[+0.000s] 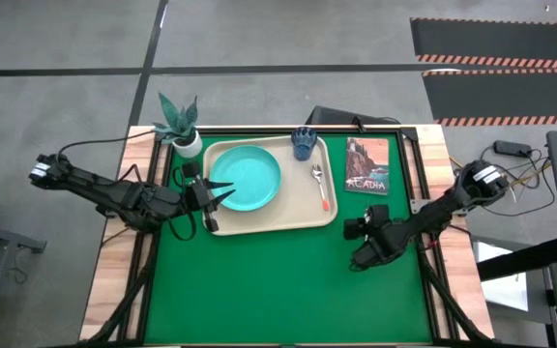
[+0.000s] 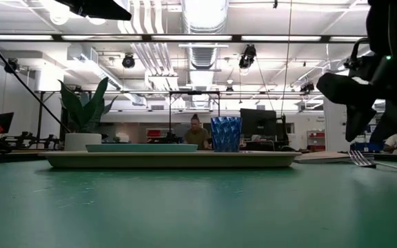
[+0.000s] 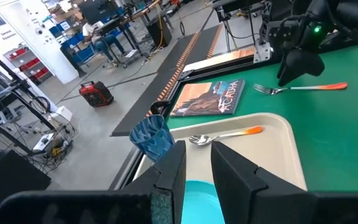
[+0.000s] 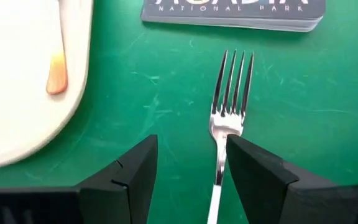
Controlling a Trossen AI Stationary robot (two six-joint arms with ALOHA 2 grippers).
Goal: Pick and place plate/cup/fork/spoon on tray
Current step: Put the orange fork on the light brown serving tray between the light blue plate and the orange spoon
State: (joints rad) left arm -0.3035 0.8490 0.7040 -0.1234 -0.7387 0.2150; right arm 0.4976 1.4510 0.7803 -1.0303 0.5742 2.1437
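The beige tray [image 1: 288, 215] lies on the green mat. On it rest the teal plate [image 1: 249, 177], the blue cup [image 1: 304, 143] upright at its far edge, and the spoon [image 1: 321, 188]. The fork [image 4: 228, 118] lies flat on the mat beside the tray, tines toward a book; it also shows in the left wrist view [image 3: 300, 88]. My right gripper [image 4: 191, 143] is open and hovers above the fork [image 2: 362, 160], apart from it. My left gripper [image 3: 197, 165] is open above the plate's left rim, holding nothing.
A book [image 1: 367, 166] lies on the mat right of the tray, just beyond the fork's tines. A white pot with a green plant [image 1: 184, 130] stands at the tray's far left corner. Bare green mat [image 1: 278, 290] spreads toward the near edge.
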